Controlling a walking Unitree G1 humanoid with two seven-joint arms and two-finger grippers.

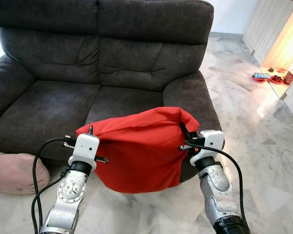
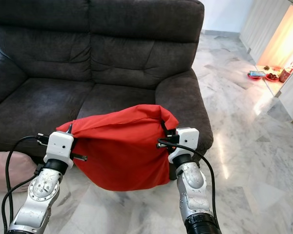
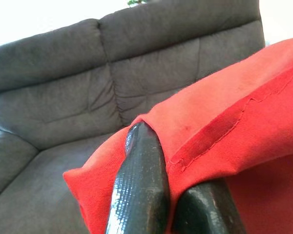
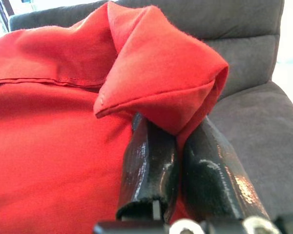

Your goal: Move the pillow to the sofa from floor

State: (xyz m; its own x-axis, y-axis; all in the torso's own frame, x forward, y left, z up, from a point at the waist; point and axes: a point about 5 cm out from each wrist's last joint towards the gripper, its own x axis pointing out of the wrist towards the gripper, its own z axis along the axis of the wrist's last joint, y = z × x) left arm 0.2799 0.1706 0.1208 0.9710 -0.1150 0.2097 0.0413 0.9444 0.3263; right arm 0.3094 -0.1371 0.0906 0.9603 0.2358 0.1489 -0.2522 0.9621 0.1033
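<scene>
Red pillow (image 1: 139,148) held off the floor, near the sofa (image 1: 63,105) front; left gripper (image 3: 178,168) and right gripper (image 4: 178,141) each clamp a top corner, seemingly tight.

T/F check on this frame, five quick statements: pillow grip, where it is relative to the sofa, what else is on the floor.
1. Both grippers pinch the red pillow, the left gripper at one upper corner and the right gripper at the other. True.
2. The pillow already rests on the sofa seat. False: it hangs between the arms in front of the dark grey sofa, off the floor.
3. The pillow's corner at the right gripper is folded over the fingers. True.
4. A blue cushion lies on the sofa seat. False: no cushion lies on the seat.
5. A pinkish cushion lies on the floor by the sofa's left end. True.
</scene>
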